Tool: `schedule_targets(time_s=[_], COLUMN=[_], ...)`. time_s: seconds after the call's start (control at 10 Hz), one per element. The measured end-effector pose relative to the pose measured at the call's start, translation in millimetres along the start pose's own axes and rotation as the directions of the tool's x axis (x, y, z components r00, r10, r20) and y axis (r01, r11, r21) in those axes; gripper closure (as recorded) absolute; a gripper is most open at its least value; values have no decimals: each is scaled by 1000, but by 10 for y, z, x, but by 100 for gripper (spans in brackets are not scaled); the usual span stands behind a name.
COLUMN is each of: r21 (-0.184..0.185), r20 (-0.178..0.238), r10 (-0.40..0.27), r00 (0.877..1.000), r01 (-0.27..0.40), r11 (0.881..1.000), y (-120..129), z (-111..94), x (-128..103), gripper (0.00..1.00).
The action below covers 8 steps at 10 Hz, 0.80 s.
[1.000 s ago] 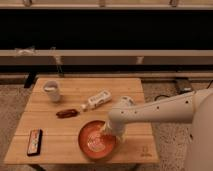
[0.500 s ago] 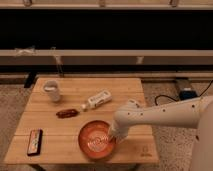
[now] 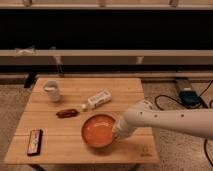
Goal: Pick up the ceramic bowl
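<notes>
So the wooden surface (image 3: 75, 100) carries everything here but the bowl. The white arm (image 3: 170, 120) comes in from the right and its gripper (image 3: 118, 132) sits right at the right rim of the ceramic bowl (image 3: 98, 131), which is held just above the table near the front edge, centre-right. Behind the bowl lies a white bottle (image 3: 97, 99), a white cup (image 3: 52, 90) back left, a dark remote (image 3: 34, 141) front left, and a small reddish-brown thing (image 3: 67, 113)

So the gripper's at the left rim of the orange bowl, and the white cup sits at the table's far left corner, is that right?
Not quite. The camera view shows the gripper at the right rim of the ceramic bowl, not the left; the arm reaches in from the right. The rest holds: the white cup does sit near the far left corner of the wooden table.
</notes>
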Motion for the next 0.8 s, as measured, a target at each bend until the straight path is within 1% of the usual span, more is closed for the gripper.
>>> schedule_targets(time_s=[0.1, 0.3, 0.5, 0.7, 0.8], r21=[41, 101, 189, 246, 253], r20=[-6, -14, -31, -45, -47], r10=[2, -3, -30, -48, -51], r00=[1000, 1000, 999, 998, 998], r01=[-2, 4, 35, 58, 61], r11=[999, 995, 981, 968, 966], y=[-45, -103, -225, -300, -316], z=[-103, -240, -509, -682, -701], x=[12, 21, -5, -28, -31], gripper=[100, 100, 100, 100, 100])
